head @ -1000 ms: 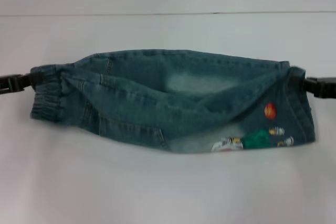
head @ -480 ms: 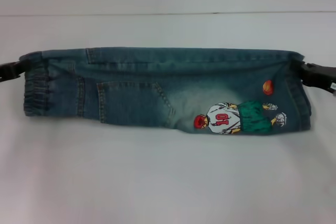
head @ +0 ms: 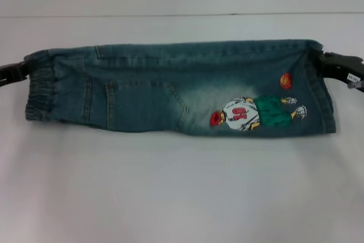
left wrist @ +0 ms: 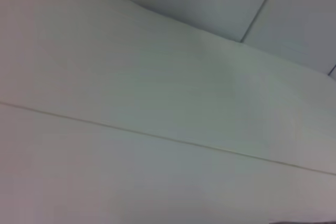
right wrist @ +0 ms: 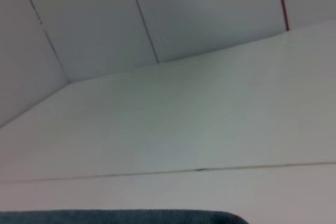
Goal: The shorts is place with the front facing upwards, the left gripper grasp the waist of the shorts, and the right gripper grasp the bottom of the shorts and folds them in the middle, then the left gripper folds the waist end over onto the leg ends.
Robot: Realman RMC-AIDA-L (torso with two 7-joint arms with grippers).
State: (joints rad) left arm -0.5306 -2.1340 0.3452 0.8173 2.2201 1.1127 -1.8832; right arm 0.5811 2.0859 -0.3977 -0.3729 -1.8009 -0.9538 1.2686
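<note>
The left gripper [head: 23,69] reaches in from the left edge of the head view, clamped on the shorts [head: 170,89] near their far left corner. Opposite, the right gripper [head: 324,61] enters from the right edge, likewise clamped on them.

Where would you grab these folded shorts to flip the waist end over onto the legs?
Grip the shorts at the gathered waistband, coming from the robot's left. It is the narrow end, and the left gripper already sits at its far corner.

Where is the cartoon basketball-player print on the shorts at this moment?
In the head view, the cartoon print sits on the right part of the shorts, near the leg ends and the right gripper.
</note>
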